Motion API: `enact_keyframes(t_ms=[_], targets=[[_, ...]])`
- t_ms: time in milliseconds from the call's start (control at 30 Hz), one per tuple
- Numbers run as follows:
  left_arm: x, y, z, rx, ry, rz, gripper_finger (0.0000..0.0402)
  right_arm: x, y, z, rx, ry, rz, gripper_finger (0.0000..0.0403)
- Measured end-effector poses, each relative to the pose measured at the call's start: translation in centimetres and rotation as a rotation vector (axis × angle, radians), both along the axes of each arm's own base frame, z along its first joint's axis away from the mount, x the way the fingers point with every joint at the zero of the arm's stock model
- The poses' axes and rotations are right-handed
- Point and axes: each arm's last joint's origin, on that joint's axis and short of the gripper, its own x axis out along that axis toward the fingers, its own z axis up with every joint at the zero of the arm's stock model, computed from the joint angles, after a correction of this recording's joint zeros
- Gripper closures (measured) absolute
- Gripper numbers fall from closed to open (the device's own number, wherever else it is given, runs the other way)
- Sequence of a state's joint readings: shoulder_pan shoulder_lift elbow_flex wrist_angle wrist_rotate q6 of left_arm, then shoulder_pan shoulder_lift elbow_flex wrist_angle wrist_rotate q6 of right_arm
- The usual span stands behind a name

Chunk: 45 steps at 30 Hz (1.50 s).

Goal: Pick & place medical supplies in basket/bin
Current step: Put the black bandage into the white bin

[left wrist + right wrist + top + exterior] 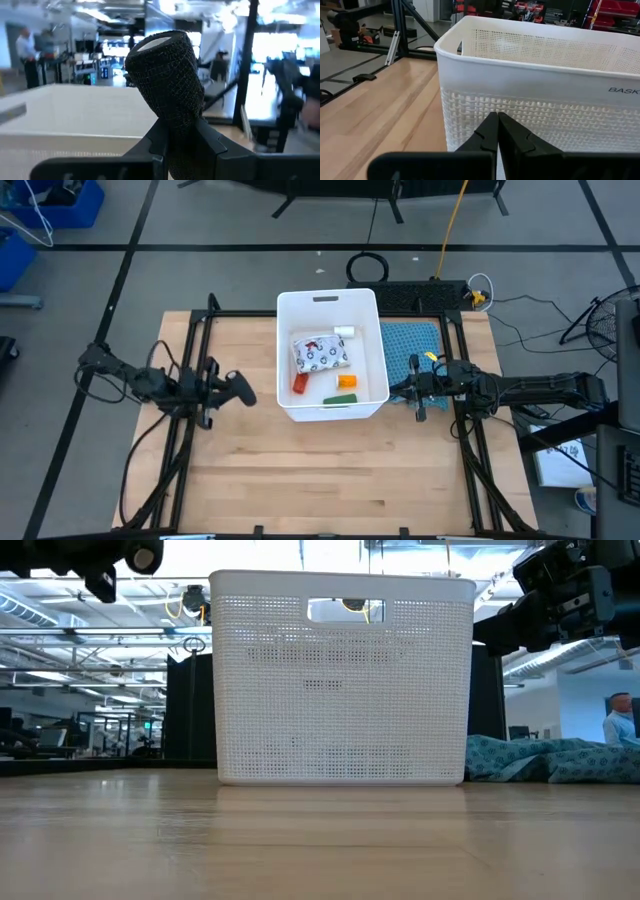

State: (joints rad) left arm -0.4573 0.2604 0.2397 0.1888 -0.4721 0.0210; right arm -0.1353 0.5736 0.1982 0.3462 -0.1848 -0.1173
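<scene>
The white basket (283,360) stands mid-table. In it lie a white printed pouch (320,352), a white bottle (344,331), a red bottle (300,383), an orange bottle (346,380) and a green block (340,399). My left gripper (238,390) hovers left of the basket, shut on a dark roll of wrap (167,70). In the low view the roll's end (145,557) shows above rim height. My right gripper (497,125) is shut and level just outside the basket's right wall (545,130), touching nothing that I can see. My left gripper pinches the dark roll between its two fingers (155,142) at the roll's lower end (175,117). The arm comes level from the table's left. The roll stands out beyond the fingertips toward the basket rim (75,112), lifted clear of the table.
A teal cloth (410,340) lies on the table right of the basket, behind my right gripper (398,388). Black frame rails (190,430) run along both table sides. Bare wood (320,470) stretches in front of the basket. People show far off in the room beyond.
</scene>
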Motion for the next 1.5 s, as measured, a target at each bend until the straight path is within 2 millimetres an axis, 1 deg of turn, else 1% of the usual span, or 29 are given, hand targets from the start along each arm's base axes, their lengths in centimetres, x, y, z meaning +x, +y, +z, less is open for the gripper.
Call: enact_keyframes(t_ms=[67, 133, 233, 300, 400, 467, 533, 600, 700, 767, 833, 900, 1000, 1067, 1167, 1300, 1367, 1500], targets=[[0.0, 0.3, 0.7, -0.076, -0.014, 0.015, 0.0352, 0.0, 0.0, 0.0, 0.000, 0.000, 0.000, 0.0403], [0.2, 0.5, 1.9, -0.131, -0.030, 0.027, 0.0352, 0.0, 0.0, 0.0, 0.000, -0.001, 0.000, 0.0403], [1.1, 0.6, 4.9, -0.151, -0.026, 0.058, 0.0352, 0.0, 0.0, 0.1, -0.002, -0.007, 0.000, 0.0403], [2.4, 0.6, 7.2, -0.125, 0.020, 0.090, 0.0352, 0.0, 0.0, 0.2, -0.004, -0.020, 0.000, 0.0403], [5.5, 0.6, 10.3, -0.064, 0.159, 0.164, 0.0352, 0.0, 0.0, 0.3, -0.011, -0.036, 0.000, 0.0403], [8.2, 1.1, 11.9, -0.035, 0.270, 0.220, 0.0352, 0.0, 0.0, 0.4, -0.021, -0.039, 0.001, 0.0403], [11.2, 1.8, 12.7, -0.028, 0.398, 0.242, 0.0352, 0.0, 0.0, 0.4, -0.031, -0.040, 0.002, 0.0403], [14.6, 2.8, 12.8, -0.035, 0.519, 0.238, 0.0352, 0.0, 0.0, 0.4, -0.034, -0.040, 0.002, 0.0403], [19.3, 4.5, 12.3, -0.056, 0.675, 0.196, 0.0352, 0.0, 0.0, 0.4, -0.040, -0.041, 0.002, 0.0403], [22.0, 5.6, 11.4, -0.069, 0.766, 0.169, 0.0352, 0.0, 0.0, 0.4, -0.042, -0.040, 0.003, 0.0403], [24.6, 6.8, 9.8, -0.087, 0.856, 0.152, 0.0352, 0.0, 0.0, 0.4, -0.042, -0.040, 0.003, 0.0403], [26.9, 7.9, 7.8, -0.112, 0.936, 0.143, 0.0352, 0.0, 0.0, 0.4, -0.042, -0.039, 0.003, 0.0403], [29.3, 9.3, 5.0, -0.136, 1.023, 0.144, 0.0346, 0.0, 0.0, 0.3, -0.038, -0.030, 0.003, 0.0403], [30.3, 10.1, 2.7, -0.153, 1.094, 0.151, 0.0342, 0.0, 0.0, 0.2, -0.036, -0.020, 0.003, 0.0403], [31.3, 10.9, -0.7, -0.172, 1.192, 0.163, 0.0345, 0.0, 0.0, 0.1, -0.027, -0.012, 0.004, 0.0403], [32.0, 11.5, -4.1, -0.209, 1.289, 0.150, 0.0352, 0.0, 0.0, 0.1, -0.016, -0.009, 0.004, 0.0403], [32.4, 11.6, -5.2, -0.218, 1.310, 0.140, 0.0348, 0.0, 0.0, 0.0, -0.015, -0.005, 0.004, 0.0403], [32.7, 11.9, -6.4, -0.232, 1.323, 0.108, 0.0333, 0.0, 0.0, -0.1, 0.004, 0.010, 0.002, 0.0403]])
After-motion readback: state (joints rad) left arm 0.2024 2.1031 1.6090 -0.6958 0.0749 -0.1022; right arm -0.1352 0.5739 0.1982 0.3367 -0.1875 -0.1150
